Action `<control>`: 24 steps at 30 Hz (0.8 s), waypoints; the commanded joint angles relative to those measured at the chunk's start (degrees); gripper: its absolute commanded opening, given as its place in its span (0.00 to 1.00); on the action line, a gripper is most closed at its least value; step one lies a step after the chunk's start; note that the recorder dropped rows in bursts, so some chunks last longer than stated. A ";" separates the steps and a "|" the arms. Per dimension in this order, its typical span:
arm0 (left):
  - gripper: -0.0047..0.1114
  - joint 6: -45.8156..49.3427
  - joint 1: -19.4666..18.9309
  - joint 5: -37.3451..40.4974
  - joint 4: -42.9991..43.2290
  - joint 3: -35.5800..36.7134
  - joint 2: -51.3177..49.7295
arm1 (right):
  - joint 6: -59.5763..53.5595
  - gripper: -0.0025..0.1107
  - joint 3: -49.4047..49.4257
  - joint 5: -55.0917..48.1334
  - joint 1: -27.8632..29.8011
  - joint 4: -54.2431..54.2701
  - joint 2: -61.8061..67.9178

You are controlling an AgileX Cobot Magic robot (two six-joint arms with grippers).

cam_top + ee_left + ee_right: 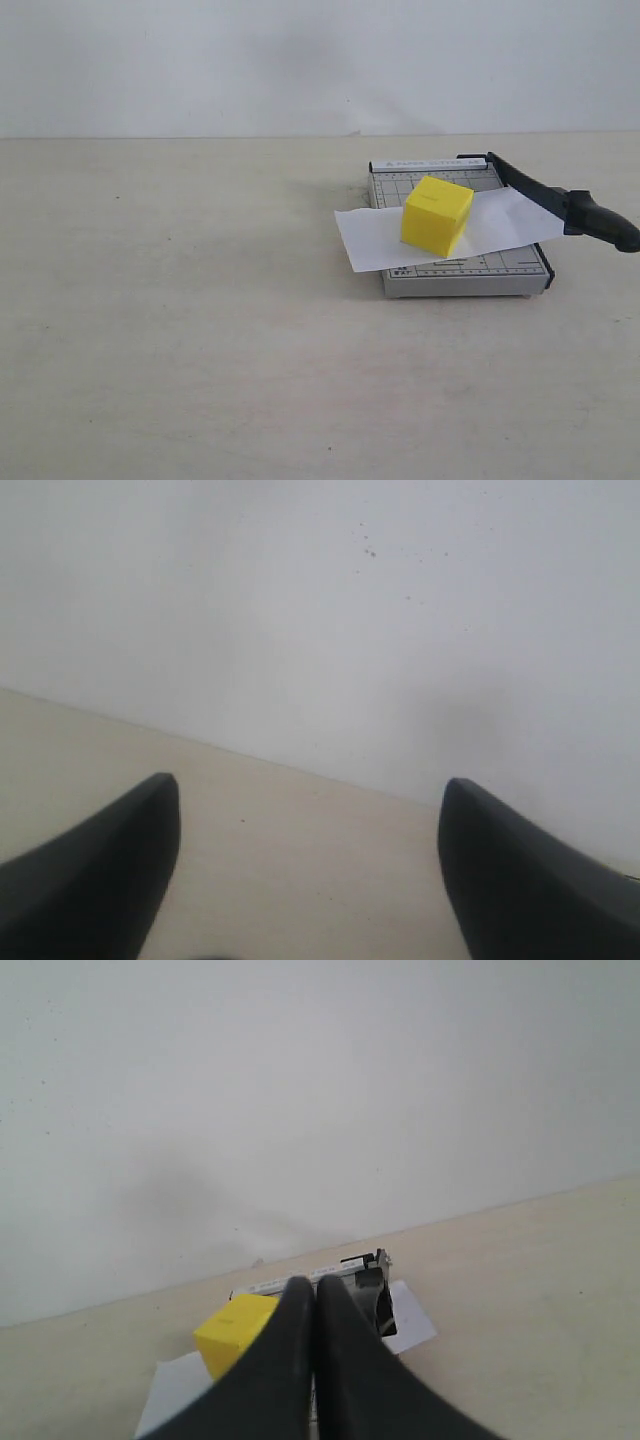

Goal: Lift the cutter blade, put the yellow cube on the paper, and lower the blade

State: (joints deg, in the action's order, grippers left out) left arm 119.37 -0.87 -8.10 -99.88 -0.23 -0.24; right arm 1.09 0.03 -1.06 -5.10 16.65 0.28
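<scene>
The cube (437, 214) is parked on the paper (370, 240), which is laid across the board (470, 272), toward the desk's (200, 330) far edge and right of middle. The paper's left end is hung out past the board's left edge. The blade (545, 195) is angled out from the board's back right corner, handle stuck out well past the right edge. Whether it's fully down can't be told, tbh. The left gripper (308, 783) is spread wide, with nothing caught between. The right gripper (315, 1285) is pressed together on nothing, and the cube and board are seen just behind it.
</scene>
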 commanded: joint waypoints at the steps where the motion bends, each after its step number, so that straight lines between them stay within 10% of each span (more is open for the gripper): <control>1: 0.64 -0.31 -2.79 0.65 -0.07 0.23 0.24 | -0.28 0.05 -2.45 -0.91 -0.04 -0.70 1.43; 10: 0.64 -0.31 -3.53 0.65 -0.07 0.23 0.24 | -10.17 0.40 -15.44 -6.28 -0.04 -2.22 17.06; 24: 0.64 -0.31 -3.53 0.65 -0.07 0.23 0.24 | -12.65 0.63 -37.57 -17.48 -0.04 -8.65 52.77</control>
State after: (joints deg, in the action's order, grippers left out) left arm 119.37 -4.17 -8.10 -99.88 -0.23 -0.24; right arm -11.20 -33.87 -16.34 -5.10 10.13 49.21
